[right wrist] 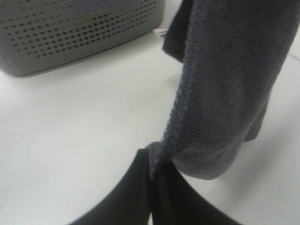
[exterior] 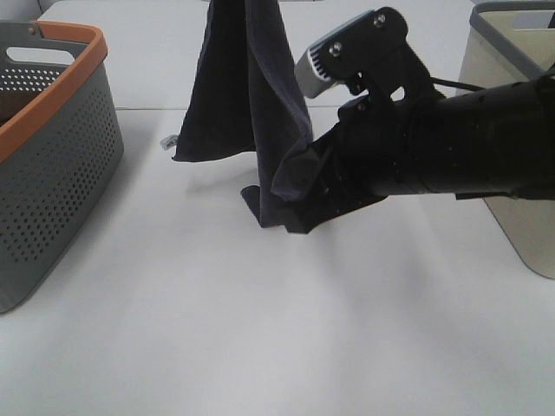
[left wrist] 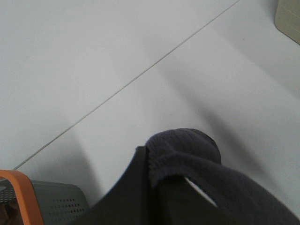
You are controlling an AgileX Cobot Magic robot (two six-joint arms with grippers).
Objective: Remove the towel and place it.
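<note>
1. The dark towel (exterior: pixel 247 87) is held up off the white table (exterior: pixel 260 338), between the grey orange-rimmed basket (exterior: pixel 61 156) and the beige basket (exterior: pixel 512 104).
2. An upper part of the cloth is pinched in the clenched left gripper (left wrist: pixel 149 161), and cloth is bunched over the fingertips.
3. A lower corner is clamped by the right gripper (exterior: pixel 299 208), whose jaws are closed on the hem, well above the table.
4. The rest is left hanging in folds, and a small white tag (exterior: pixel 166 139) is seen at the far lower corner, beside the grey basket.
</note>
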